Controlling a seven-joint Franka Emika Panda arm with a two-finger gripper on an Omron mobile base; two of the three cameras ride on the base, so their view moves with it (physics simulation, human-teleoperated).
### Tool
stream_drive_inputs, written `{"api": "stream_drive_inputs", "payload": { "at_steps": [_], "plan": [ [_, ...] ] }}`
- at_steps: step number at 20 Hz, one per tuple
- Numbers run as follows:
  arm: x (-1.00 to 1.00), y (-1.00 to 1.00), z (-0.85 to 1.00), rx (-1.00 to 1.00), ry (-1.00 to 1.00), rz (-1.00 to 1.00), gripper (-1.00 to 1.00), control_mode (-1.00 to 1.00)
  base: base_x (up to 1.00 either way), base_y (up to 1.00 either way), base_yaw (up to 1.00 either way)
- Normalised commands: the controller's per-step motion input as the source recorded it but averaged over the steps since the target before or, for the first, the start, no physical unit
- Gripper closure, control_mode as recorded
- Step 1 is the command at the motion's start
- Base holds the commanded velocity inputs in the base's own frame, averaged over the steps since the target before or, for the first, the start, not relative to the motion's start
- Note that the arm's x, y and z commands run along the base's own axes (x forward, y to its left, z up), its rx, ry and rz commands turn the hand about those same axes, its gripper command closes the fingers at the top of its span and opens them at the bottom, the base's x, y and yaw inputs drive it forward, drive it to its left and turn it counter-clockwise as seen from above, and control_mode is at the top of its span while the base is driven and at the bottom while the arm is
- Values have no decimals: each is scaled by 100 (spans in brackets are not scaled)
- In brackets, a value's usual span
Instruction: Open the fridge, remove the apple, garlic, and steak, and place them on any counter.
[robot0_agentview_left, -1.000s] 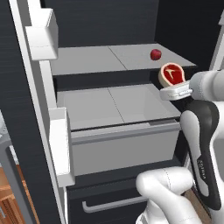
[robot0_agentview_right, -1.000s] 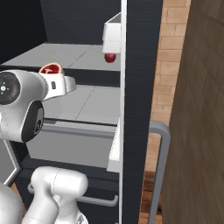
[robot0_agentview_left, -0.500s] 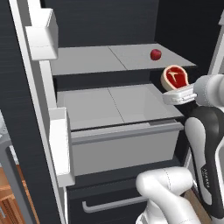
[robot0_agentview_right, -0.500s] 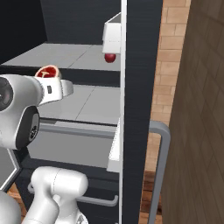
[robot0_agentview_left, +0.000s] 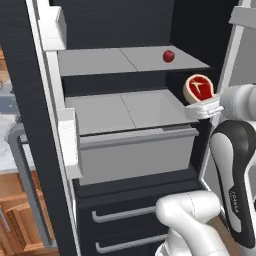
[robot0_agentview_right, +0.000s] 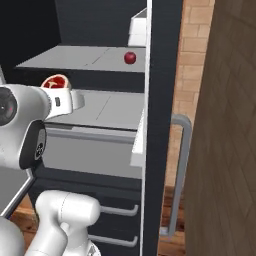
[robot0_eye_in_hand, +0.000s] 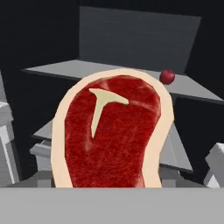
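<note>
Fridge: the fridge (robot0_agentview_left: 130, 165) stands open, its grey shelves and pale drawer across the middle of the left base view.
Steak: the steak (robot0_agentview_left: 198, 88) stands on edge at the right of the left base view, in front of the middle shelf and clear of it. In the hand view the steak (robot0_eye_in_hand: 111, 135) fills the centre, red face toward the camera.
Hand: the hand (robot0_agentview_left: 202, 108) sits just under the steak, jaws set wide and gripping the slab by its lower edge; the fingertips themselves are hidden behind the meat.
Change: over the last second the steak has kept about the same place in the frame, and the base views have shifted with the robot.
Apple: the apple (robot0_agentview_left: 169, 56) rests on the upper shelf, upper right of centre, well apart from the hand; it also shows as a small red ball at the upper right of the hand view (robot0_eye_in_hand: 167, 77).
Meaning: the steak looks lifted out; carrying it to a worktop is judged the next step. The apple remains.
</note>
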Motion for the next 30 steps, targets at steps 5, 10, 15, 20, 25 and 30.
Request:
{"api": "stream_drive_inputs", "payload": {
  "at_steps": [5,10,15,20,25,30],
  "plan": [
    [0,0,0,0,0,0,100,100,-100,-12,-2],
    [0,0,0,0,0,0,100,100,-94,-9,-2],
    [0,0,0,0,0,0,100,100,-11,0,-1],
    [0,0,0,0,0,0,100,100,0,1,0],
    [0,0,0,0,0,0,100,100,-4,80,0],
    [0,0,0,0,0,0,100,100,-8,100,1]
  ]
}}
